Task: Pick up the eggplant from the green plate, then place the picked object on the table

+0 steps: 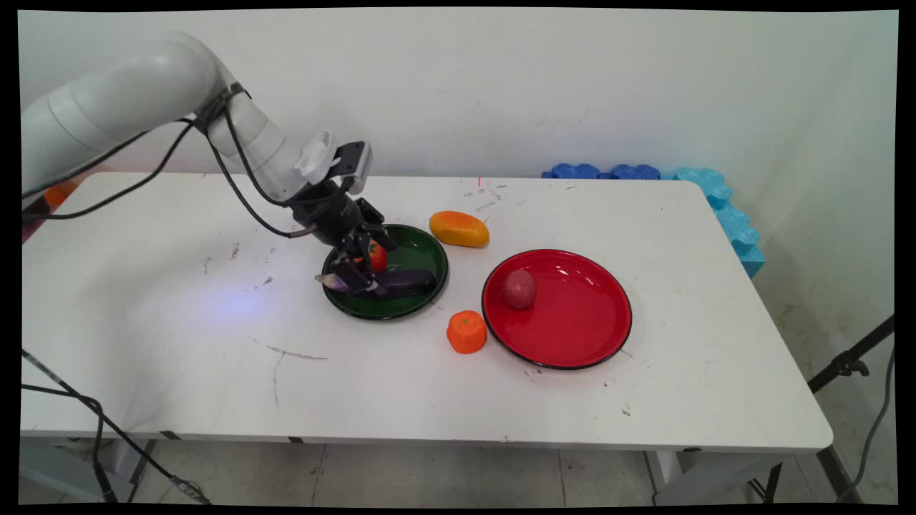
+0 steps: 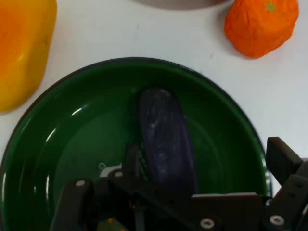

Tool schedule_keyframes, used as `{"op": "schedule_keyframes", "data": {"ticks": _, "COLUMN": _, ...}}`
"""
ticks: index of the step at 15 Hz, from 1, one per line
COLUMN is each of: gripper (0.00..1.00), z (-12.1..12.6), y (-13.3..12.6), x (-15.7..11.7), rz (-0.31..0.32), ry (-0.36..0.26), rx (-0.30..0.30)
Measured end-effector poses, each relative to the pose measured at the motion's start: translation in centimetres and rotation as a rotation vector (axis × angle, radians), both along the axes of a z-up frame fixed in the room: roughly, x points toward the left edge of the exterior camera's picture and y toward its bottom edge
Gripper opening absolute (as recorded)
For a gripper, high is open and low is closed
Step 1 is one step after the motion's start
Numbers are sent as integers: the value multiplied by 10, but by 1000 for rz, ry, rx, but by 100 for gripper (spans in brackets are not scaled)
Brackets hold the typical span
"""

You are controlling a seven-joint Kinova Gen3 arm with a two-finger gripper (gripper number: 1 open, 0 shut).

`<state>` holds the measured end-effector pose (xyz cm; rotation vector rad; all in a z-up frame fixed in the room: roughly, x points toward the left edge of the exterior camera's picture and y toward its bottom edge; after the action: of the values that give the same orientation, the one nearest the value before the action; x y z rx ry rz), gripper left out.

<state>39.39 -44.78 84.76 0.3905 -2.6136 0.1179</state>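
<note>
My gripper reaches down into a green plate in the main view, with its fingers open. A dark purple eggplant lies in that plate, and the fingers straddle its stem end. A red tomato sits in the same plate, just behind the gripper. The hand view shows the eggplant lying lengthwise on the green plate. There the gripper has its left finger close beside the eggplant and its right finger well apart from it.
An orange-yellow papaya lies just beyond the green plate. An orange fruit stands between the plates. A red plate holds a reddish round fruit. Blue foam pieces line the far right corner.
</note>
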Motion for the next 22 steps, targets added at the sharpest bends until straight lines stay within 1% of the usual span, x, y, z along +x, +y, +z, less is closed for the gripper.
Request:
{"op": "schedule_keyframes", "data": {"ticks": 5, "gripper": 100, "z": -22, "y": -12, "x": 2, "rz": -33, "ry": -11, "rx": -5}}
{"op": "schedule_keyframes", "data": {"ticks": 12, "gripper": 100, "z": -41, "y": -20, "x": -3, "rz": -78, "ry": -6, "rx": -4}}
{"op": "schedule_keyframes", "data": {"ticks": 13, "gripper": 0, "z": -43, "y": -21, "x": -3, "rz": -83, "ry": -5, "rx": -5}}
{"op": "schedule_keyframes", "data": {"ticks": 19, "gripper": 0, "z": -48, "y": -24, "x": -6, "rz": -106, "ry": -4, "rx": -10}}
{"op": "schedule_keyframes", "data": {"ticks": 22, "gripper": 0, "z": -44, "y": -23, "x": -8, "rz": -100, "ry": -3, "rx": -10}}
